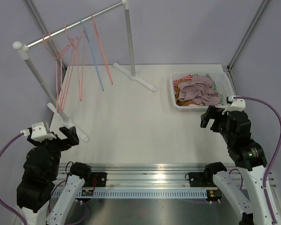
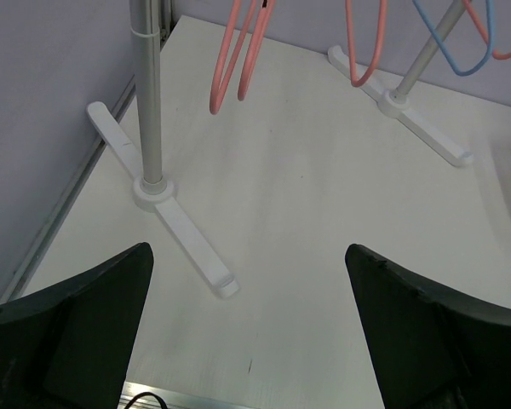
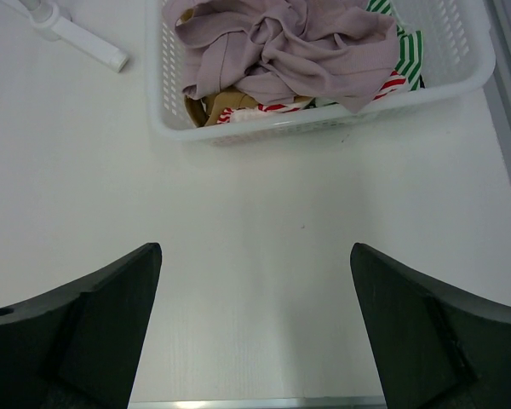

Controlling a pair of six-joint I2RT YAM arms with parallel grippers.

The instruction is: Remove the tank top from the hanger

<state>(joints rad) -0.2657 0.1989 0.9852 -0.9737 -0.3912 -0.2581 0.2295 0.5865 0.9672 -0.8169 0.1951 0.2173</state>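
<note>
1. Left gripper and right gripper gape empty over roomy, smooth table.
2. Soft mauve top lies crumpled in slotted plastic basket at right edge.
3. Thin hangers dangle off metal rack.

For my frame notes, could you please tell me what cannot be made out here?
Clothes beneath the mauve garment in the basket: covered by it, right wrist view.
Pink hangers: tops cut by the left wrist view's upper edge.
Its cut and shape: too crumpled to tell.
</note>
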